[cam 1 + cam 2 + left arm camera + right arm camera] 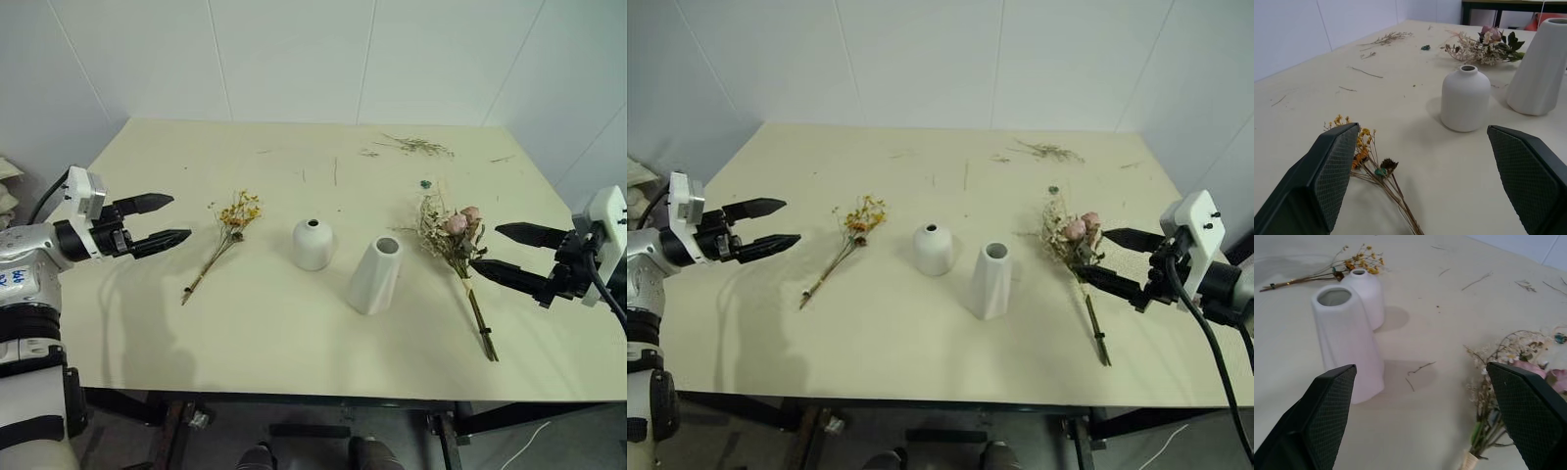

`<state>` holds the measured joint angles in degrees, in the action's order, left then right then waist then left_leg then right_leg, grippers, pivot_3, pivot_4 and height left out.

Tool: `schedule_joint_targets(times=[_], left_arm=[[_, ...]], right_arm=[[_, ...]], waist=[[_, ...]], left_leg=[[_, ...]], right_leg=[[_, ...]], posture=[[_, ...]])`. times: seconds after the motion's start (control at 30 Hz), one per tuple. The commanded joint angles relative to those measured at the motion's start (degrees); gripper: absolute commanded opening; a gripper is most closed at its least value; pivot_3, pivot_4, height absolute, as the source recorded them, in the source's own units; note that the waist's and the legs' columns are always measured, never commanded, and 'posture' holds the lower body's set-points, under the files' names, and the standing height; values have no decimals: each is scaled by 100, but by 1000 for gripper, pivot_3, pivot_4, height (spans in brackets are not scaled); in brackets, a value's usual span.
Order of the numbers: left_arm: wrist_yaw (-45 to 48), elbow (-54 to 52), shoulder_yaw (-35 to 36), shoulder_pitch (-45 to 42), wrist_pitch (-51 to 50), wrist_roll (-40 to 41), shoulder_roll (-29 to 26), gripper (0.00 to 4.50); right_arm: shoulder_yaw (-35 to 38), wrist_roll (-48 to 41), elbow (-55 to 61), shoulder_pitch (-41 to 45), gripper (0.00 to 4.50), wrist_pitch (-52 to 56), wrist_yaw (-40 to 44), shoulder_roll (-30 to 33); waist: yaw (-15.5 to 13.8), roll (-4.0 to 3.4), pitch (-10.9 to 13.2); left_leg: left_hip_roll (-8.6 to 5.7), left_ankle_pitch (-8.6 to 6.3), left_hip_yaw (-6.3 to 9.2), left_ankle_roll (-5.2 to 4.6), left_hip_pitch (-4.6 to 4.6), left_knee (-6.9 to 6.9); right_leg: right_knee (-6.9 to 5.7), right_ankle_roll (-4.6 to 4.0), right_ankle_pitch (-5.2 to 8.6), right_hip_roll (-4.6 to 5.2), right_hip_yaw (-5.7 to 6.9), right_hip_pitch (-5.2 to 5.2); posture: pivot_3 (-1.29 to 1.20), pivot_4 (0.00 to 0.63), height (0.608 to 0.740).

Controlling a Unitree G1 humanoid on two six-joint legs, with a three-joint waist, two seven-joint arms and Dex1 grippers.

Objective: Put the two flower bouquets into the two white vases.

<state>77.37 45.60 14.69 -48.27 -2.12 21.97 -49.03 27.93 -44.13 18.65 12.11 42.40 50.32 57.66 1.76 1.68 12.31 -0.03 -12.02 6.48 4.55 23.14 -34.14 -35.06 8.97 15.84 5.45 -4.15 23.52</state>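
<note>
A small bouquet of yellow-orange blooms [231,224] lies flat on the table, left of centre. To its right stand a squat round white vase [313,244] and a taller tapered white vase [375,274], both upright with nothing in them. A larger bouquet with pink roses [456,238] lies flat further right, its stem towards the front edge. My left gripper [162,220] hovers open above the table, a short way left of the yellow bouquet. On the other side, my right gripper [512,250] is open too, its fingertips just right of the rose bouquet and apart from it.
Loose dry twigs [419,146] are scattered near the table's [294,333] far edge, and a tiny green bit [426,182] lies behind the rose bouquet. White walls close the back and both sides.
</note>
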Motion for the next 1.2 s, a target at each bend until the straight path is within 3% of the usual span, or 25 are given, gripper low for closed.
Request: schedule_joint_targets(times=[0.03, 0.53, 0.73, 0.9, 1.2], left_arm=[[65, -41, 32, -153, 51, 2, -52, 4484], [186, -980, 268, 595, -345, 379, -33, 4484], [10, -1477, 313, 666, -561, 617, 148, 4484], [-133, -1715, 306, 834, -609, 672, 201, 4484], [210, -2121, 323, 738, -712, 1051, 323, 4484]], right_arm=[[133, -124, 224, 53, 4500, -22, -124, -107], [-125, 167, 256, -139, 4500, 99, -371, -144], [-404, 301, -174, 450, 4500, -49, -277, -113], [-469, 230, -75, 450, 4500, -68, -183, -206], [-945, 1337, -921, 409, 4500, 35, -667, 62]], waist=[[-3, 0, 0], [-2, 0, 0], [-11, 0, 0], [-6, 0, 0], [-14, 0, 0]], left_leg=[[0, 0, 0, 0, 0, 0], [0, 0, 0, -1, -1, 0], [0, -1, 0, -2, 2, -12], [2, -1, 0, -2, 0, -12], [-1, -2, -1, -3, 1, -12]], right_leg=[[0, 0, 0, 0, 0, 0], [-2, 0, 0, 1, -1, 0], [-3, -1, 0, 1, -1, -1], [-4, -3, 1, 0, 0, -1], [-2, -2, 0, 1, 0, -1]], posture=[[0, 150, 740], [0, 150, 740], [0, 150, 740], [0, 150, 740], [0, 150, 740]])
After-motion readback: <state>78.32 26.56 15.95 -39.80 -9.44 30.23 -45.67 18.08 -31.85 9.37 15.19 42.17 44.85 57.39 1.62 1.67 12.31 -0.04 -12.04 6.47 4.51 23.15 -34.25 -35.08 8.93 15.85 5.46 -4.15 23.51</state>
